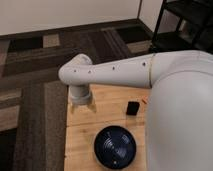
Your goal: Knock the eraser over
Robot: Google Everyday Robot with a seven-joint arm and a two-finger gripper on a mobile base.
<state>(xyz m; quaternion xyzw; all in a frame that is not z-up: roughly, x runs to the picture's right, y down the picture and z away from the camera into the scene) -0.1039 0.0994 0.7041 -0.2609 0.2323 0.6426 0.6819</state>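
The eraser [132, 108] is a small matte black block resting on the wooden table [80, 135] toward its far right side, near a thin orange stick [145, 101] and beyond the dark blue bowl [115, 146]. The gripper [83, 102] hangs over the table's far left part, apart from the eraser. It is partly open.

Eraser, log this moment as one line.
eraser: on table | gripper: above table, apart from eraser | bowl: nearer camera

Eraser [132, 108] on table [80, 136], bowl [115, 146] before it, jaws to its left
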